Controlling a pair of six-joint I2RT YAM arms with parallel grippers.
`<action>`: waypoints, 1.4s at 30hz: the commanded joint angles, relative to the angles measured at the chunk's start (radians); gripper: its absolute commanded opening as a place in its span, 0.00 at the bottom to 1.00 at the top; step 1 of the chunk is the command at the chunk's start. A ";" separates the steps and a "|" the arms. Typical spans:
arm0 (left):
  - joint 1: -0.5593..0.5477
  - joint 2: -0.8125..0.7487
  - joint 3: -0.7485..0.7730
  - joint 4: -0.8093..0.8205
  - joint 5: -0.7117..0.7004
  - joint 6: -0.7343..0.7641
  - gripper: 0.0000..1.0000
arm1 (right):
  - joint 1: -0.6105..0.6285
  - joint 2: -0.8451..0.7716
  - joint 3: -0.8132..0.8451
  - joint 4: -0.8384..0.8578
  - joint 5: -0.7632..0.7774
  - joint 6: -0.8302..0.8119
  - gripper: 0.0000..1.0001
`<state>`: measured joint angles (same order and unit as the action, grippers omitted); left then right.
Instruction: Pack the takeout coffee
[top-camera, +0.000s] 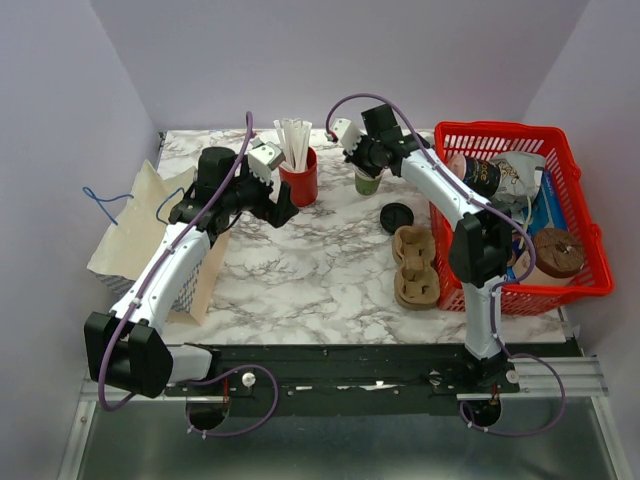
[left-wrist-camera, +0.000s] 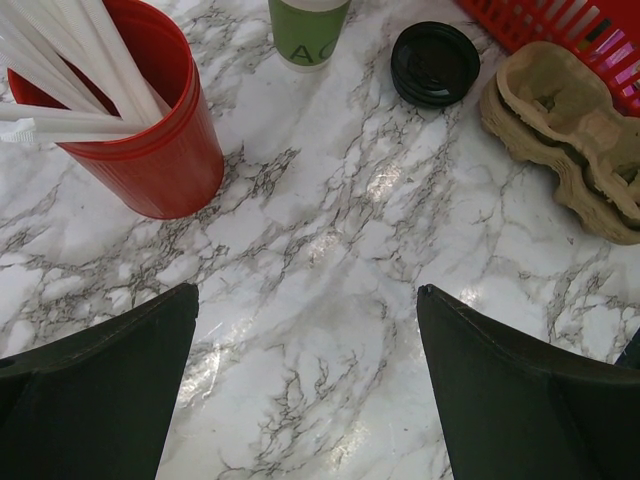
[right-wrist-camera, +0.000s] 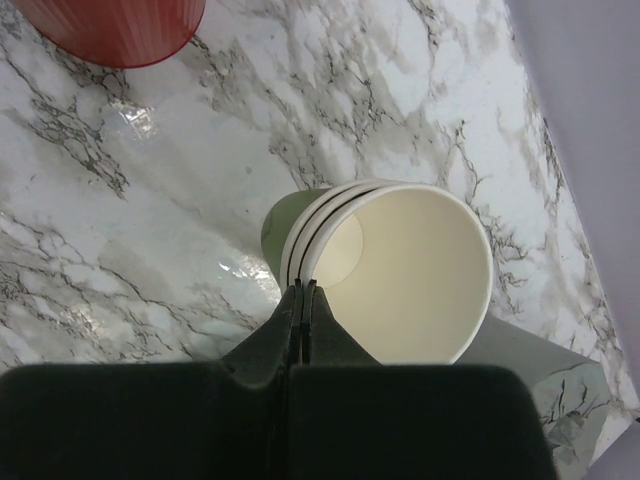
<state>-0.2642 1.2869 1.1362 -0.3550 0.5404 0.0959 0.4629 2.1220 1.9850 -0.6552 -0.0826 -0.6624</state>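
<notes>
Right gripper (right-wrist-camera: 300, 290), closed on the near rim of the paper cup (right-wrist-camera: 410, 270); left gripper (left-wrist-camera: 306, 295), open above the table (left-wrist-camera: 330, 200), black lid (left-wrist-camera: 434, 63) ahead to its right.

Top external is looking down from high behind the arm bases, far off, taking in the whole marble table (top-camera: 300, 270) and red basket (top-camera: 500, 128). Left wrist is hanging low, facing forward and down past the left gripper (left-wrist-camera: 306, 310), catching the red cup (left-wrist-camera: 150, 150), paper cup (left-wrist-camera: 308, 35), black lid (left-wrist-camera: 434, 62) and pulp tray (left-wrist-camera: 570, 130), all of which top external is also covering. Right wrist is sitting very close behind the right gripper (right-wrist-camera: 300, 290), peering straight into the paper cup's mouth, with the red cup edging in top left.
</notes>
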 joint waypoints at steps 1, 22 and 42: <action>-0.001 0.006 -0.003 0.025 0.035 -0.012 0.98 | -0.015 -0.013 0.046 -0.006 0.044 -0.035 0.00; -0.001 0.066 -0.001 0.166 0.032 -0.285 0.97 | -0.038 -0.128 0.028 -0.078 -0.091 -0.089 0.01; -0.035 0.140 -0.035 0.485 -0.023 -0.631 0.96 | -0.021 -0.033 0.218 -0.188 -0.221 0.106 0.01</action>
<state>-0.2668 1.4063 1.1290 -0.0753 0.5510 -0.3664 0.4240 2.0876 2.2074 -0.8143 -0.3016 -0.6132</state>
